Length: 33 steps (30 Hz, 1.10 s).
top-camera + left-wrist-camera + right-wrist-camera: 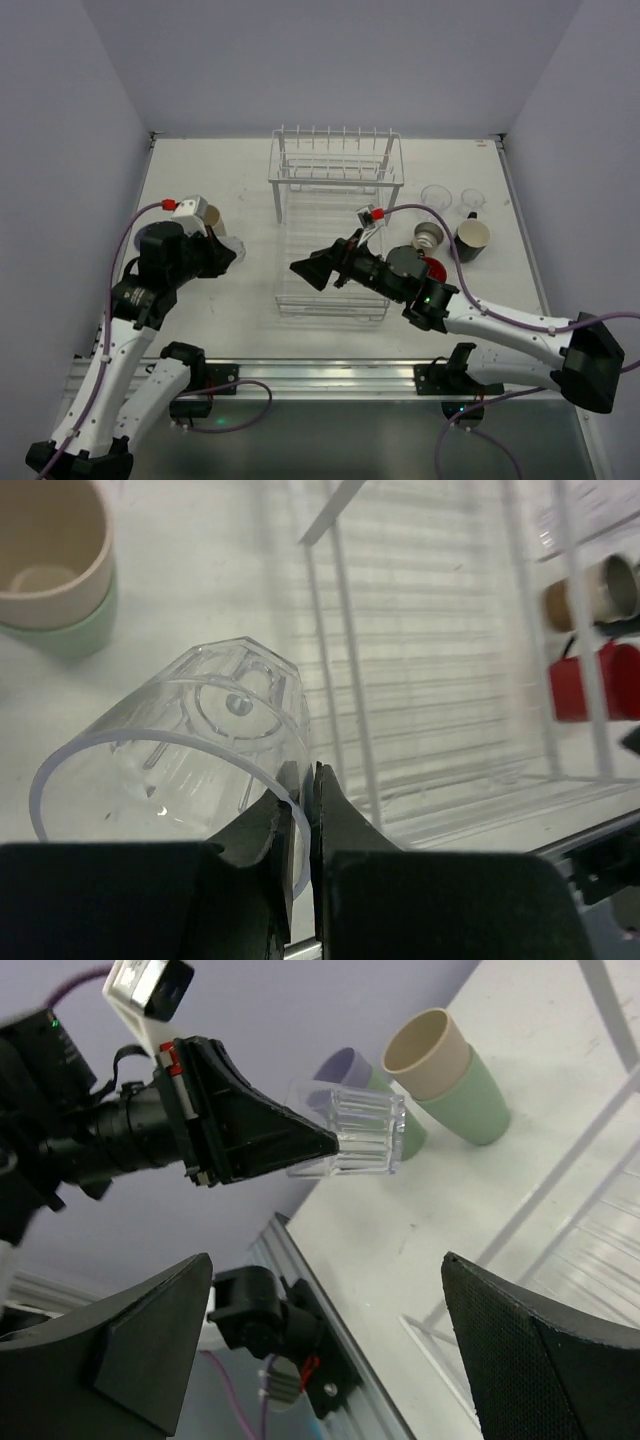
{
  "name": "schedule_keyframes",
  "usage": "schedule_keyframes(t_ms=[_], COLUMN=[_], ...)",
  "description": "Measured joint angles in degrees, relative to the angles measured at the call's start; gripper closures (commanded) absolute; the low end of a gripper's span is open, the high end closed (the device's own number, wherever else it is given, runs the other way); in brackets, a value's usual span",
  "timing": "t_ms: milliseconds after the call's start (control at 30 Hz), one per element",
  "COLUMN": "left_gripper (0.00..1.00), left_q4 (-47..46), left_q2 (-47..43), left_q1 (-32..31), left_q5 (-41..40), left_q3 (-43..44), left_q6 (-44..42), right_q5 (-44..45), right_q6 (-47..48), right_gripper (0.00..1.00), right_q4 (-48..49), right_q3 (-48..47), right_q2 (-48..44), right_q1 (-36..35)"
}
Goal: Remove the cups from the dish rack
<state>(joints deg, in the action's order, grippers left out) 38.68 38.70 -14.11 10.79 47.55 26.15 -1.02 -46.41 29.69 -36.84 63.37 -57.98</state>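
Clear and see-through, the tumbler in play is a clear cup (190, 740) pinched by the left gripper (308, 780). The jaws are drawn narrow onto the wall at the rim, one finger inside the mouth and one outside. The cup lies on its side, its long axis roughly level, mouth toward the wrist and base pointing away. From the right wrist view it seems to hang well above the table (240, 300) rather than rest on it, though that is hard to be sure of.

The cup sits left of the dish rack (335, 235), outside the wires. Just beyond it, far and to the left, stand two nested stacks: a tan cup (430, 1055) seated in a green cup (470, 1110), and a lavender cup (345, 1065) seated in a second green cup (412, 1138). A set-down probably turns on this relation: the cup must tip from level to upright and land near those stacks without knocking them. The left arm is plainly the nearer one.

The right gripper (310, 270) hovers over the near left part of the rack, aimed left, jaws spread wide with nothing between them. No cup shows in the part of the rack's basket that the frames reveal; the right arm hides some of it. Right of the rack, a black cup (472, 240) and a pair of clear tumblers (436, 195) stand on the table.
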Motion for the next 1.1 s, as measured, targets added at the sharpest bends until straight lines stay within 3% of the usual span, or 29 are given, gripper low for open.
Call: schedule_keyframes(t_ms=[133, 367, 533, 767, 933, 1100], left_gripper=[1.0, 1.0, 1.0, 1.0, 0.99, 0.8], left_q4=[6.8, 9.1, 8.7, 8.7, 8.5, 8.5], left_q2=[6.3, 15.0, 18.6, 30.3, 36.5, 40.2], left_q1=[0.0, -0.2, -2.3, -11.6, -12.8, -14.0], left_q5=[-3.8, -5.7, -6.5, -12.6, -15.9, -19.1], left_q3=[1.2, 1.2, 1.2, 4.4, 5.2, 5.3], left_q6=[-4.8, -8.3, -8.4, -7.9, -7.7, -7.2], right_q5=[0.3, 4.8, 9.1, 12.0, 13.6, 15.2], right_q6=[5.1, 13.6, 17.0, 18.6, 19.1, 19.5], right_gripper=[0.01, 0.01, 0.01, 0.01, 0.01, 0.01], right_q4=[-10.9, -28.4, -33.4, -37.1, -39.1, -39.7], right_q3=[-0.1, -3.1, -3.1, -3.0, -2.1, -1.0], right_q2=[-6.0, -16.2, -22.3, -24.2, -27.3, -30.7], right_q1=[0.0, 0.0, 0.0, 0.2, 0.2, 0.2])
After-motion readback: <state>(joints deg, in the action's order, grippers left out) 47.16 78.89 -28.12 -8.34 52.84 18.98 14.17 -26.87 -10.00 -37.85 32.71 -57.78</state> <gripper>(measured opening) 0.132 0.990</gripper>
